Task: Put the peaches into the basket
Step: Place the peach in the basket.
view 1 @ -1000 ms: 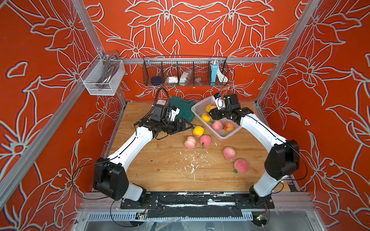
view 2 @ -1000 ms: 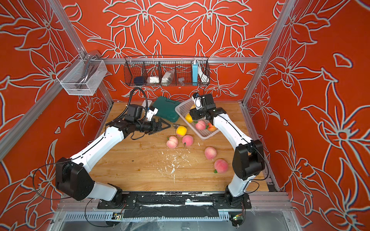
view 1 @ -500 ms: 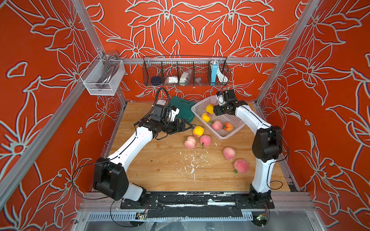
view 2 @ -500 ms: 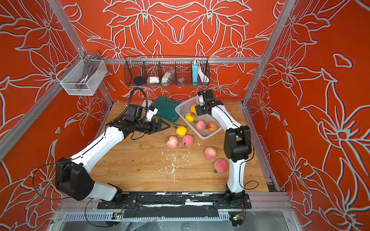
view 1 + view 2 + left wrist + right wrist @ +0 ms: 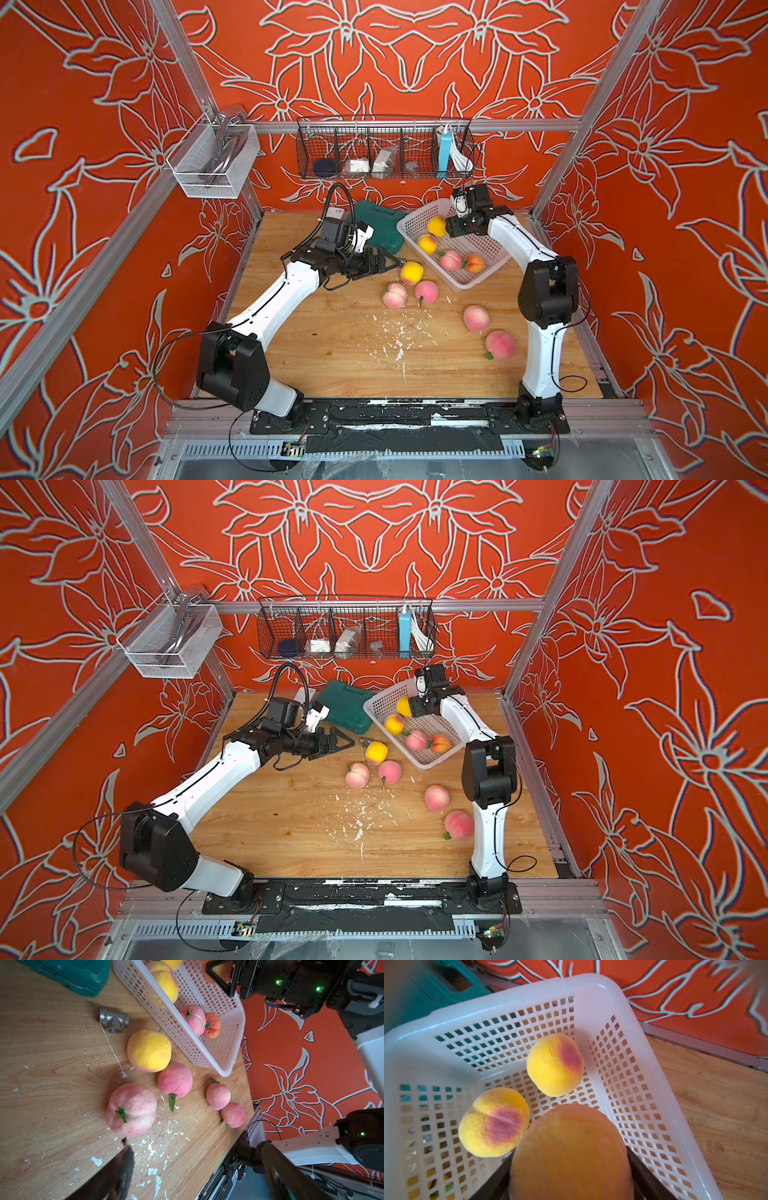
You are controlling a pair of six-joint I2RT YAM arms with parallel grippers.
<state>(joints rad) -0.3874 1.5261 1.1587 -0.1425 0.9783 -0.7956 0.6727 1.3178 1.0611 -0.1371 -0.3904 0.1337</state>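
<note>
**Right gripper [image 5: 570, 1159] holds an orange peach [image 5: 571, 1136] over the basket [image 5: 508, 999]**

The right gripper is clamped on the orange peach, over the far part of the white basket. In the basket lie 2 yellow peaches [image 5: 554, 1064], 1 pink peach [image 5: 450, 259] and 1 orange-red peach [image 5: 473, 263]. The left gripper [image 5: 195, 1145] is empty, its fingers apart, over the wooden table [image 5: 332, 353]. On the table, 1 yellow peach [image 5: 411, 272] lies just beside the basket, and 4 pink peaches [image 5: 395, 296] lie near it.

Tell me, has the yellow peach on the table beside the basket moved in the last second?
No. The yellow peach keeps the same spot beside the basket's long wall, right by the metal pipe fitting.
</note>
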